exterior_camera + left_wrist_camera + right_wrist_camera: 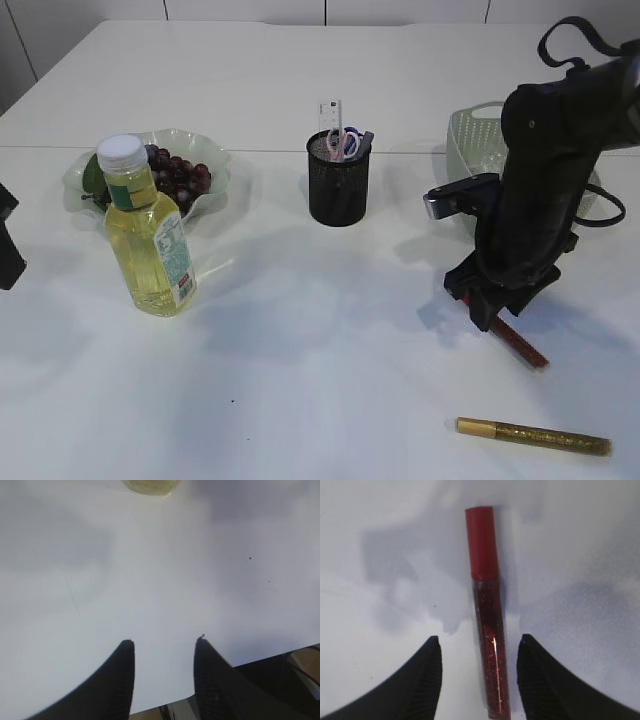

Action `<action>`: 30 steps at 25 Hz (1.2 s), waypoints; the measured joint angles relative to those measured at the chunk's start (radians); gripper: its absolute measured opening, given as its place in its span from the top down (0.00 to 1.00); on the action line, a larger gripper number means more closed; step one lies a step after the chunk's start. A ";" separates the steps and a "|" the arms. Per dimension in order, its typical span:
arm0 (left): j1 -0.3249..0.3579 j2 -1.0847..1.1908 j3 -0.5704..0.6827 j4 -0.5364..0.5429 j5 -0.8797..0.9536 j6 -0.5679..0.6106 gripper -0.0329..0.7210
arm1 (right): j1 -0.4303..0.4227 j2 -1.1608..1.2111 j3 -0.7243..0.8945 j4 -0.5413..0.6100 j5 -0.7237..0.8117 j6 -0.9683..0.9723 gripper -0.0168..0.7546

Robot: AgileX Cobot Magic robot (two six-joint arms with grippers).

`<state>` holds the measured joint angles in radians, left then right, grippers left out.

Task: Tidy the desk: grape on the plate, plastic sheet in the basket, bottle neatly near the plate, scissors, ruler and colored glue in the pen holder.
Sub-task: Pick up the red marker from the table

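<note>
Red glitter glue tube with a red cap (pixel 487 615): lying flat on the white desk (pixel 320 350), between the spread jaws of the right gripper (pixel 480 677), which is hovering over it with gaps showing on both sides and gripping nothing. Gold glitter glue tube (pixel 533 436): lying nearer the front edge, well apart. Black mesh pen holder (pixel 338 185): already holding the pink-handled scissors (pixel 343 140) and the pale ruler (pixel 331 113). Left gripper (pixel 164 641): jaws parted over bare desk, empty.

Risks, as judged:
- The slim round tube is likely to roll or squirt sideways if the jaws are closing off-centre.
- Fingertips descending too low could scrape the desk.
- A grip near one end could leave the tube drooping and catching the holder's rim.
</note>
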<state>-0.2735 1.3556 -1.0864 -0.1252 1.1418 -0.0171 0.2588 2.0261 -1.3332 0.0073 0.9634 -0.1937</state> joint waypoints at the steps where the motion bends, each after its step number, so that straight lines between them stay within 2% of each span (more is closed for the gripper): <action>1: 0.000 0.000 0.000 0.000 -0.002 0.000 0.57 | 0.000 0.004 0.000 0.000 -0.004 0.000 0.46; 13: 0.000 0.000 0.000 0.000 -0.002 0.000 0.57 | 0.000 0.030 0.000 -0.007 -0.017 0.003 0.47; 19: 0.000 0.000 0.000 0.000 -0.002 0.000 0.57 | 0.000 0.034 0.000 -0.007 -0.020 0.003 0.64; 26: 0.000 0.000 0.000 0.000 -0.002 0.000 0.57 | 0.000 0.046 0.000 -0.013 -0.022 0.003 0.69; 30: 0.000 0.000 0.000 0.000 -0.002 0.000 0.57 | 0.000 0.046 0.000 -0.013 -0.022 0.003 0.77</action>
<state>-0.2735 1.3556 -1.0864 -0.1252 1.1400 -0.0171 0.2588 2.0726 -1.3332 -0.0053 0.9419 -0.1912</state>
